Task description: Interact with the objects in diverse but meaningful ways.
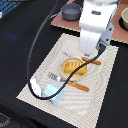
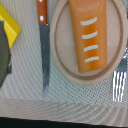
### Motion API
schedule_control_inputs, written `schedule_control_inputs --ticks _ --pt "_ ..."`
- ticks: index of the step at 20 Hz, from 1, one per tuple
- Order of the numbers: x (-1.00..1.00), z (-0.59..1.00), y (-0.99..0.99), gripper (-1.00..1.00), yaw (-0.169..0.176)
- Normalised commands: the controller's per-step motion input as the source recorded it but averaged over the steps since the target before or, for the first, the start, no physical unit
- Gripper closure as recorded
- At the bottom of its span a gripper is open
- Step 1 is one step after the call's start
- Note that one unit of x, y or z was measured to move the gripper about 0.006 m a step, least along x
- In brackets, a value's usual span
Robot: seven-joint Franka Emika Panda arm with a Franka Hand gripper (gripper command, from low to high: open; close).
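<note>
An orange bread loaf [image 1: 75,68] with pale slashes lies on a tan round plate [image 1: 64,71] in the middle of the striped placemat. The wrist view looks straight down on the loaf [image 2: 89,35] and plate [image 2: 62,62], with a corner of the yellow packet [image 2: 10,27] off to one side. A white oblong piece [image 1: 35,84] and a pale blue-and-white carton [image 1: 52,93] sit near the mat's front corner. My gripper [image 1: 89,52] hangs well above the table, near the plate's far edge. Its fingers show in the exterior view.
A knife [image 1: 80,86] [image 2: 45,60] with an orange handle lies beside the plate, and a fork [image 1: 92,61] [image 2: 118,82] lies on the other side. A grey pot [image 1: 71,12] and another bowl [image 1: 124,19] stand at the back. A black cable [image 1: 35,55] loops over the mat.
</note>
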Motion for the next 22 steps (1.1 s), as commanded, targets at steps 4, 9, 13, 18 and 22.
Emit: schedule_control_inputs --ticks 4,9,13,18,22 --pt "-0.29 -0.38 0.0 -1.0 0.058" --pt "-0.24 -0.38 -0.17 -1.0 0.065" --pt "-0.19 -0.34 -0.28 -1.0 0.054" --pt "-0.12 -0.37 -0.31 -1.0 0.045" --pt "-0.15 -0.42 -0.31 -1.0 0.047"
